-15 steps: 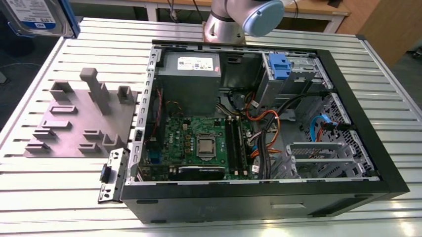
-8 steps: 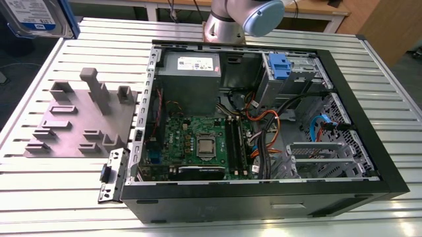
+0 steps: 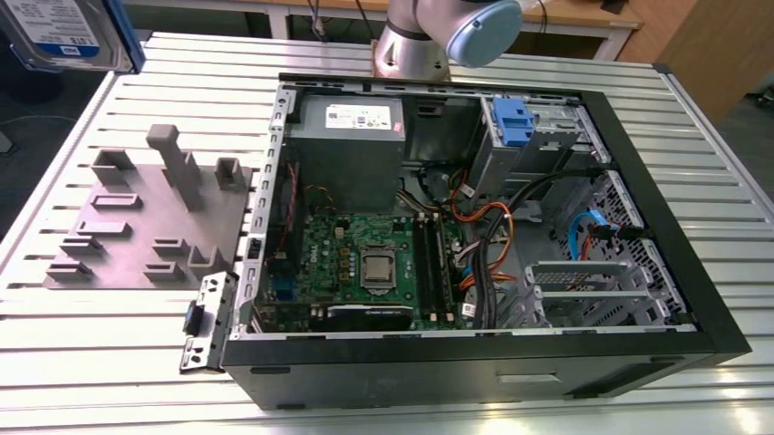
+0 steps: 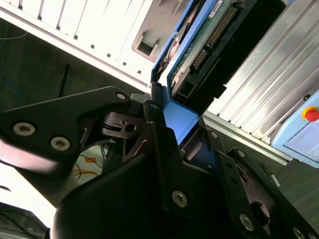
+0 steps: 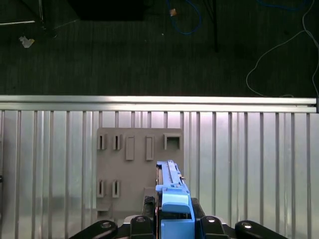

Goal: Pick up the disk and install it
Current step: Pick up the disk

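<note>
The disk (image 3: 71, 33) hangs in the air at the far corner on the exterior view's left, above the table's edge, its white-and-blue label facing the camera. In the first wrist view the disk (image 5: 173, 199) stands edge-on, blue frame outward, with my gripper (image 5: 174, 223) shut on it from both sides. It hovers over the grey slotted tray (image 5: 139, 164). The second wrist view shows the disk's green circuit board and blue frame (image 4: 192, 55), clamped between the black fingers (image 4: 155, 117) of my gripper (image 4: 180, 127).
An open computer case (image 3: 677, 227) lies on the slatted aluminium table (image 3: 121, 362), showing the motherboard (image 3: 362, 263), a grey power supply (image 3: 348, 136), cables and a blue drive caddy (image 3: 513, 122). The grey tray (image 3: 133, 227) sits to the exterior view's left of the case. The arm's base (image 3: 418, 45) stands behind the case.
</note>
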Controlling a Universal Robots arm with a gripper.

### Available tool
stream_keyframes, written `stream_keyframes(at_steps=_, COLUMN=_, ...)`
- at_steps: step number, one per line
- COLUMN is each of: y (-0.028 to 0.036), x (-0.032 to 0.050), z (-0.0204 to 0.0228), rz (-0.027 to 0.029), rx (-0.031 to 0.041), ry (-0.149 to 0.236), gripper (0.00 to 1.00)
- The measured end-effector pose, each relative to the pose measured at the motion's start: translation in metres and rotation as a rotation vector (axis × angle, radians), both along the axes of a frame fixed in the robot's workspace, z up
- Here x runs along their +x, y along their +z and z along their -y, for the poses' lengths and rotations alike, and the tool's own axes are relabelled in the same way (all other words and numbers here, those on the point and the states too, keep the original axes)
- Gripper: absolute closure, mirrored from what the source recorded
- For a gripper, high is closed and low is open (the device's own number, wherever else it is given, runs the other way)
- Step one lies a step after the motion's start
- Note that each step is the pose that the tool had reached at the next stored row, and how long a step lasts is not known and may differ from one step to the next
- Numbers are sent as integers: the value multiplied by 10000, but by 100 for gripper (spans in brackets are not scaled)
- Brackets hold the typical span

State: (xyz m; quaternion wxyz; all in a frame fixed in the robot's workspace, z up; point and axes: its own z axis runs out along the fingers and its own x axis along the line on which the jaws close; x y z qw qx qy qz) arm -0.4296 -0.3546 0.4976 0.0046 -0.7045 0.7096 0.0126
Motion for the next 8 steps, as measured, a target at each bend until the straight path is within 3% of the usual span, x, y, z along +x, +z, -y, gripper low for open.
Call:
stream_keyframes(at_steps=4, y=27, x=0, z=17, rz=1, rx=-2, ry=1, gripper=64)
stream_keyframes(at_steps=8, y=27, x=1, z=82, rz=0, rx=-2, ry=0, gripper=64)
